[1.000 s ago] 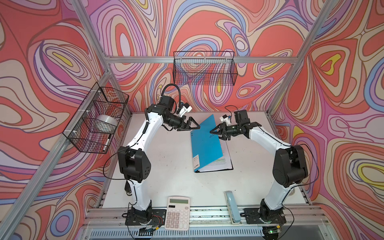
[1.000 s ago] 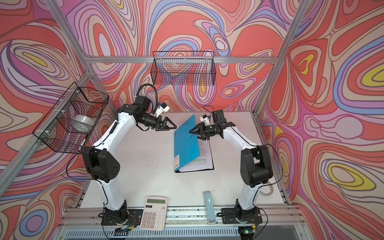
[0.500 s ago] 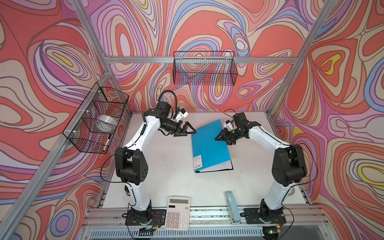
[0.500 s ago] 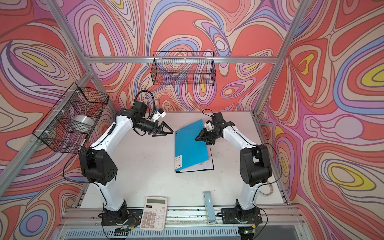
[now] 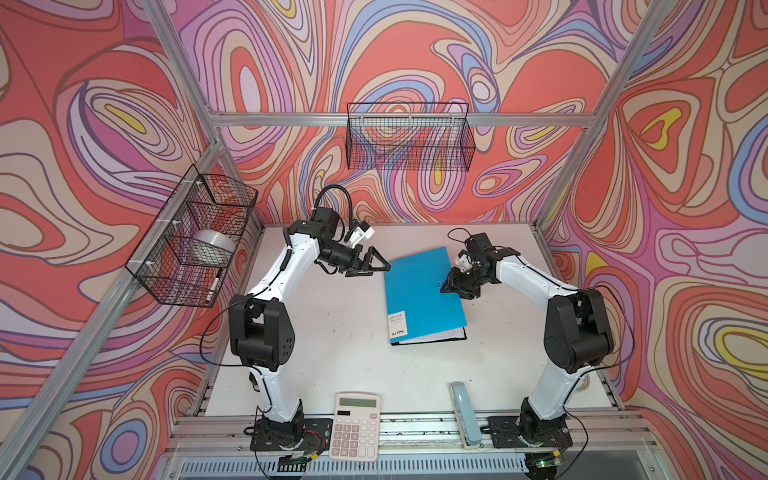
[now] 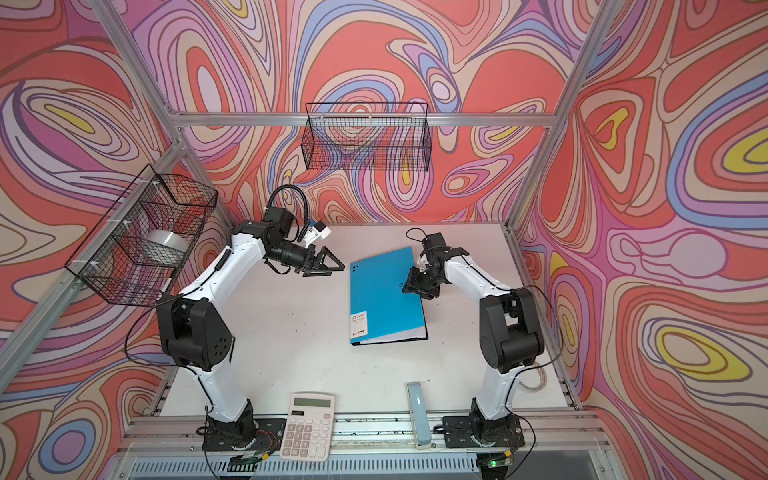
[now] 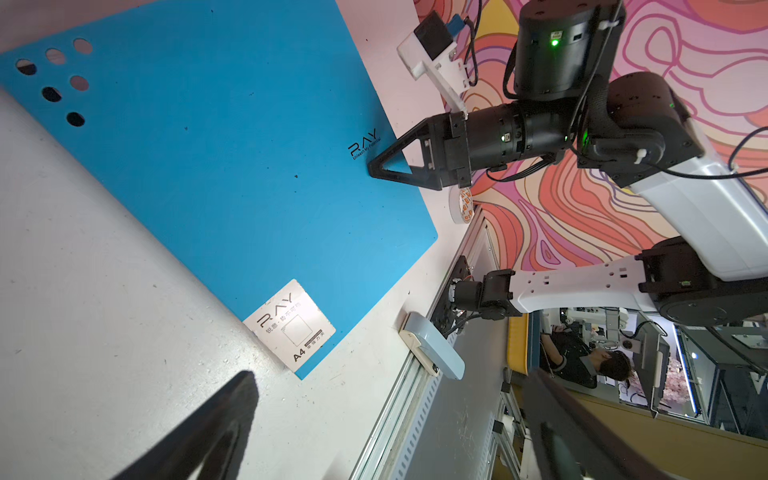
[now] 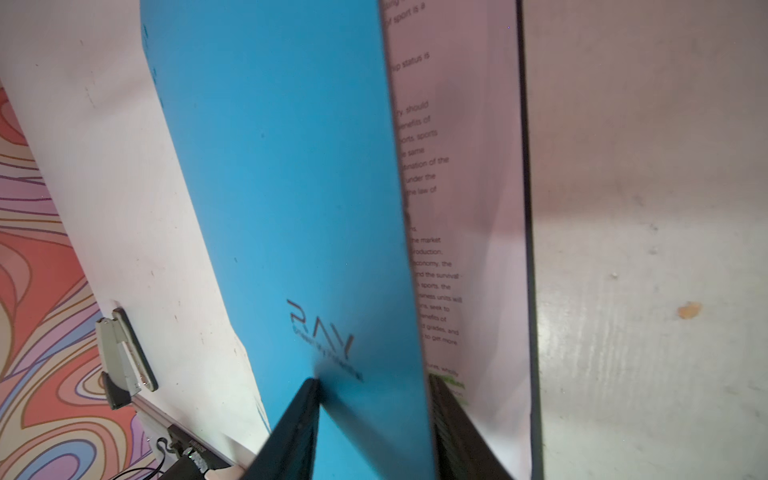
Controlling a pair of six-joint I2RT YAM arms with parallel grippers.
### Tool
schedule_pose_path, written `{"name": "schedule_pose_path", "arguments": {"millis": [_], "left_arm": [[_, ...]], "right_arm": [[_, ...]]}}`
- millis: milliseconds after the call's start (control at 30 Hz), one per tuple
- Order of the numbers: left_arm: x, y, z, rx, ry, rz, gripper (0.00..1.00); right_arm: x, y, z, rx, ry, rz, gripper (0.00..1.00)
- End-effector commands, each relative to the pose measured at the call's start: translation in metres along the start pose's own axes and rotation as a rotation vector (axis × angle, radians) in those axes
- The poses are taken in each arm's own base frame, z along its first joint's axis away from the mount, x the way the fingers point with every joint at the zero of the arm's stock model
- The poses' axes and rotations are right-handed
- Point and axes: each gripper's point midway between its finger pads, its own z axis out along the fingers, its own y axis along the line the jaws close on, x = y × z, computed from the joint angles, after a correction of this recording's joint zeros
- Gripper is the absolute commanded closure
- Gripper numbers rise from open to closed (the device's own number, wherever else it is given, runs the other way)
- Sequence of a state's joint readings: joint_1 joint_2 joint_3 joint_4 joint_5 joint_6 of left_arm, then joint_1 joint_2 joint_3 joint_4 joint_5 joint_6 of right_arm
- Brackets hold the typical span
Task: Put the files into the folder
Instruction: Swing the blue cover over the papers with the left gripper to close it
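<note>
The blue folder (image 5: 424, 295) (image 6: 382, 299) lies on the white table with its cover folded down over the files. A white strip of the files (image 5: 432, 336) shows along its near edge, and printed text of the files (image 8: 469, 208) shows beside the cover's slightly raised free edge. My right gripper (image 5: 451, 286) (image 8: 374, 415) is at that edge by the RAY logo. Its jaws stand apart with the cover (image 8: 291, 187) between them, not clamped. My left gripper (image 5: 384, 266) (image 7: 386, 415) hovers wide open just left of the folder's far corner and holds nothing.
A pale pink calculator (image 5: 355, 428) and a pale blue stapler (image 5: 465, 415) lie at the table's front edge. One wire basket (image 5: 191, 241) with a tape roll hangs on the left wall, and another wire basket (image 5: 409, 137) hangs on the back wall.
The folder's cover stood upright a second ago and has come down over the files, with the right gripper following it. The left gripper has sunk a little.
</note>
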State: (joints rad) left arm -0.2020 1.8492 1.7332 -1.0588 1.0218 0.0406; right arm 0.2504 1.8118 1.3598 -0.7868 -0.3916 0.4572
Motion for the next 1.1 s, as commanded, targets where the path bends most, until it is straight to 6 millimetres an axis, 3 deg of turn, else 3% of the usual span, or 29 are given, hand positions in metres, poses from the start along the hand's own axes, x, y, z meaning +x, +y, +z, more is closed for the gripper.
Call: {"name": "schedule_pose_path", "arguments": {"millis": [0,100,633,867,1033,1067], "left_arm": [[0.005,-0.010,-0.006,0.023,-0.004,0.012,0.00],[0.004,-0.010,-0.006,0.025,-0.005,0.012,0.00],[0.005,-0.011,-0.007,0.026,-0.004,0.013,0.00],[0.005,-0.011,-0.006,0.032,-0.001,0.009,0.00],[0.007,-0.010,-0.005,0.032,0.005,0.007,0.00],[0.008,-0.009,-0.005,0.030,0.009,0.003,0.00]], "right_arm": [[0.003,-0.010,-0.011,0.075,-0.020,-0.027,0.56],[0.003,-0.009,-0.022,0.085,-0.049,-0.040,0.56],[0.003,-0.022,-0.027,0.163,-0.065,-0.046,0.55],[0.004,-0.023,-0.021,0.155,-0.055,-0.041,0.55],[0.005,-0.025,-0.008,0.122,-0.034,-0.021,0.54],[0.008,-0.031,0.004,0.122,-0.006,-0.003,0.55]]}}
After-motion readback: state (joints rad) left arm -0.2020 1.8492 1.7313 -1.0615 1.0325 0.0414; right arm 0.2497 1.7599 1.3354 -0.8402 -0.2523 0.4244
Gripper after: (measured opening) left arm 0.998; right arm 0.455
